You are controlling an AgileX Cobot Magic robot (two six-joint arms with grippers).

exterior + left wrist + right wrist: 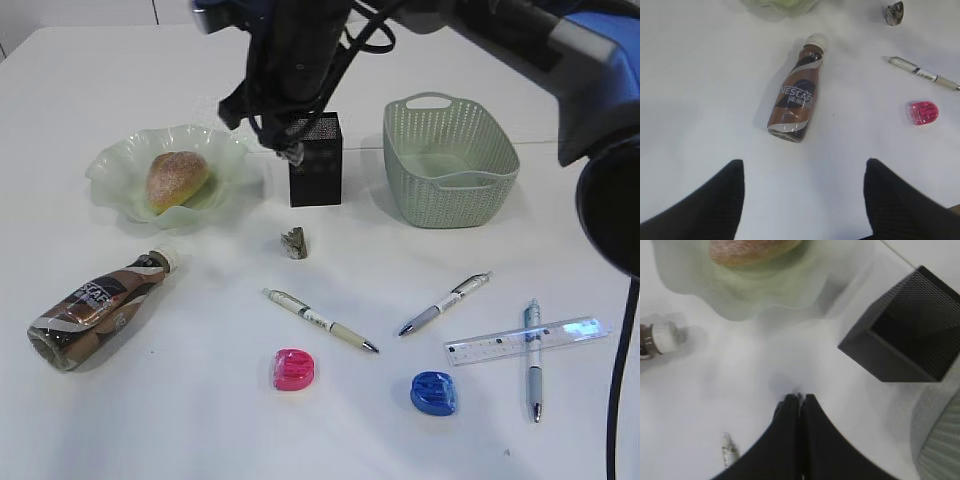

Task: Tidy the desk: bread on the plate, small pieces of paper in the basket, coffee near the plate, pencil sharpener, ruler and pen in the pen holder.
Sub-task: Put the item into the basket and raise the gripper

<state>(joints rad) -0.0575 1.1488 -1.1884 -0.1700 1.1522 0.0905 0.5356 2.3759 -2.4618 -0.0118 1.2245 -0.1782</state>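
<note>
The brown plastic Nescafe coffee bottle (797, 95) lies on its side just below the wavy pale green plate (110, 170); rounded, smooth, likely slippery, best taken across its mid-body; left gripper (802, 200) hangs spread and empty; right gripper (800, 405) pinched closed on a small piece of paper.

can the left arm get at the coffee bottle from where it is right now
Probably yes. The left gripper is open, and the coffee bottle lies on its side on bare desk ahead of it. Nothing sits between them; the pink sharpener is off to one side.
</note>
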